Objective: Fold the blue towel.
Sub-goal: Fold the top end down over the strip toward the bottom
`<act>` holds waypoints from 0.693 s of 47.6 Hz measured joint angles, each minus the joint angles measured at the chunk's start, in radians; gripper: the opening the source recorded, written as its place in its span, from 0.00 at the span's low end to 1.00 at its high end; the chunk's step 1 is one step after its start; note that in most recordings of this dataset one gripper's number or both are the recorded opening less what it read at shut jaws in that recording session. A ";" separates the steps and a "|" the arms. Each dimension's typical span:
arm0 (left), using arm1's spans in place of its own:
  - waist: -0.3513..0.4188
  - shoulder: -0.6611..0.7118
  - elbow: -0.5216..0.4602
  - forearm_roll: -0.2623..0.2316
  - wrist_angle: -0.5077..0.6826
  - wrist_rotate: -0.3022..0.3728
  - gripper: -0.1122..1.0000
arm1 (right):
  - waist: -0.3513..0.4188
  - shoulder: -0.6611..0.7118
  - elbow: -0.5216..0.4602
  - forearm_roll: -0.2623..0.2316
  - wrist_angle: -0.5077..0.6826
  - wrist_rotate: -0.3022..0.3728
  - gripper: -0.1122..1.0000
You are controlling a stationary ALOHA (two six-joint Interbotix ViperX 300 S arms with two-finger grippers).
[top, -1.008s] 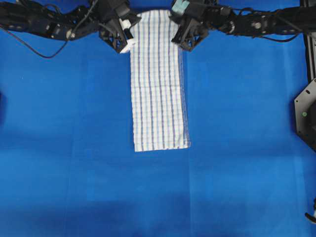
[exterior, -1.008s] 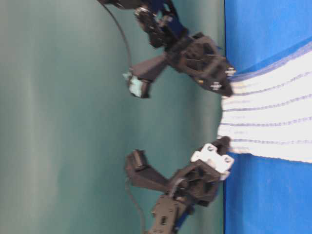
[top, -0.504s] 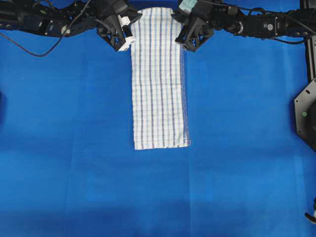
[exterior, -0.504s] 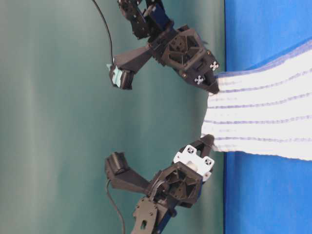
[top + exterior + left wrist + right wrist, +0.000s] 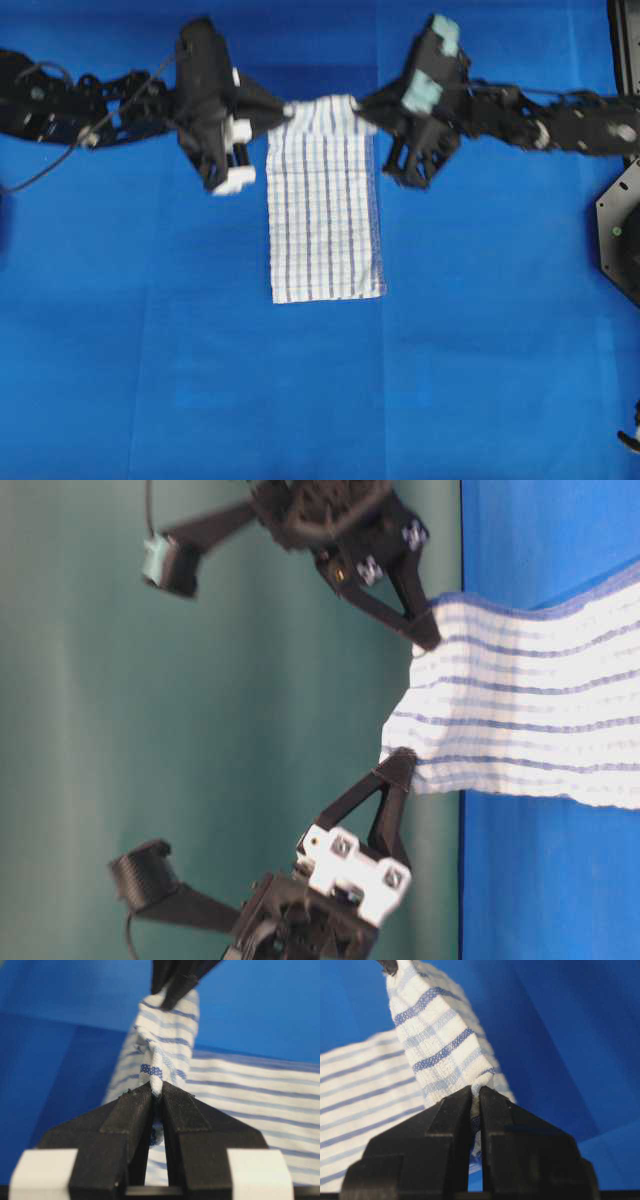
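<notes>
Striped towel (image 5: 325,210): far end raised, near end flat on blue table cover (image 5: 150,380). L gripper (image 5: 157,1097) clamped on one far corner, R gripper (image 5: 475,1094) clamped on other. Hem taut btwn pincers, so fold should land square on near edge.

Light falls bright and even on the solid-blue table covering (image 5: 150,350), with a soft dark shadow along the upper edge of the overhead view. Both black arms smear with motion blur there. The table-level view is soft only in places. In the wrist views the near black fingers (image 5: 140,1130) stay sharp, as does the cloth at their tips.
</notes>
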 measured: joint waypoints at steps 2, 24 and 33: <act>-0.032 -0.003 0.006 0.000 -0.006 -0.015 0.13 | 0.025 -0.015 0.012 0.015 -0.009 0.000 0.07; -0.245 -0.003 0.052 0.000 -0.080 -0.163 0.13 | 0.301 -0.051 0.077 0.213 -0.124 0.002 0.07; -0.284 0.040 0.049 -0.002 -0.100 -0.167 0.13 | 0.365 -0.017 0.081 0.282 -0.160 0.002 0.07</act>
